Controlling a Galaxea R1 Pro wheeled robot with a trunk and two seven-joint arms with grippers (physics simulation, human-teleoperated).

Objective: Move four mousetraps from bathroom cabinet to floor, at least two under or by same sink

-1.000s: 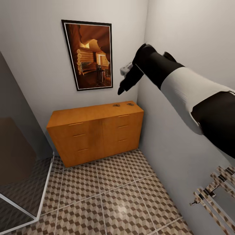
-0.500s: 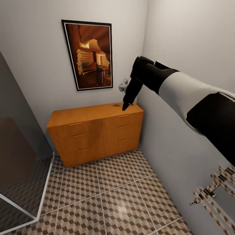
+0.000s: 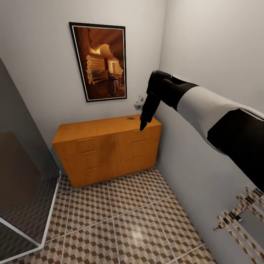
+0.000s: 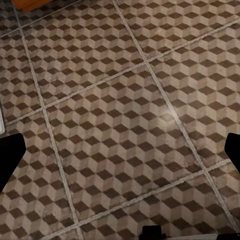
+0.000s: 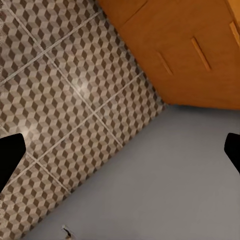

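The orange-brown cabinet (image 3: 106,146) stands against the far wall, in the corner. One small dark mousetrap (image 3: 130,118) lies on its top near the right end. My right gripper (image 3: 142,127) points down short of the cabinet, in the head view just right of that trap. In the right wrist view the right gripper (image 5: 120,155) is open, with its fingertips (image 5: 10,155) far apart over the bathroom floor (image 5: 65,90) and the grey wall. My left gripper (image 4: 120,155) is open above the floor tiles (image 4: 120,110), holding nothing.
A framed picture (image 3: 99,60) hangs above the cabinet. The grey side wall (image 3: 205,44) runs close beside my right arm. A glass panel (image 3: 22,172) stands at the left, and a towel rail (image 3: 238,216) sticks out low on the right wall.
My right arm has swung down from beside the picture towards the cabinet top's right end. Its gripper now covers the spot where a second trap showed earlier.
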